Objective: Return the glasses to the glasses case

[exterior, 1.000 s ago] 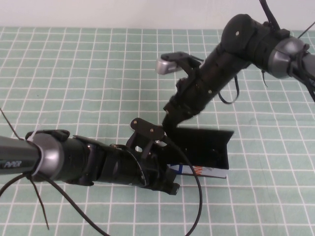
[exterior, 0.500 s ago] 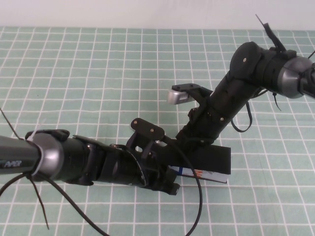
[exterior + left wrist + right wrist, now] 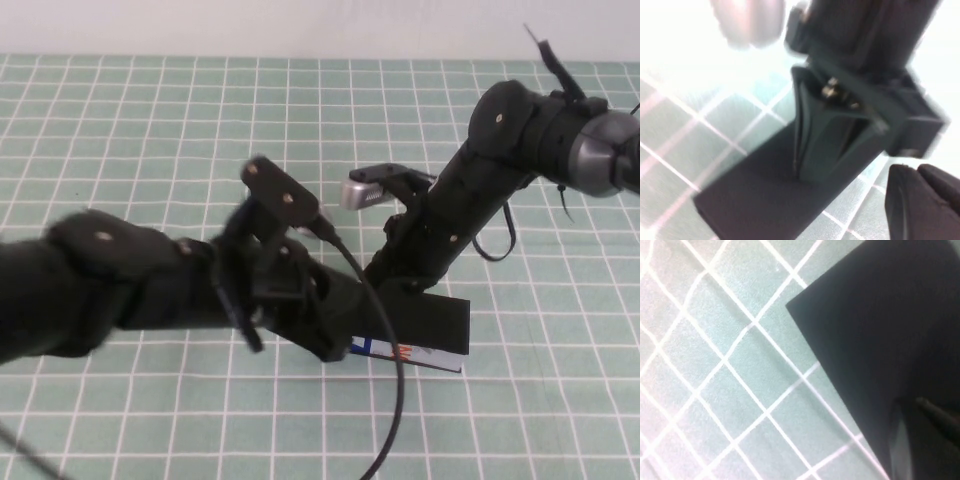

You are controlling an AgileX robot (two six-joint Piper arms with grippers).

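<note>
Glasses case [image 3: 425,335] lies shut on the green checked mat [image 3: 150,130], at about five o'clock from the table's middle, black on top, its white front edge printed blue and orange. No glasses show, presumably inside. Left gripper [image 3: 335,345] hovers at its near-left corner; it is closed. Beyond, the closed right gripper [image 3: 805,172] presses its tips on the lid, likely holding it down.

Glasses case [image 3: 425,325] — between both arms
</note>
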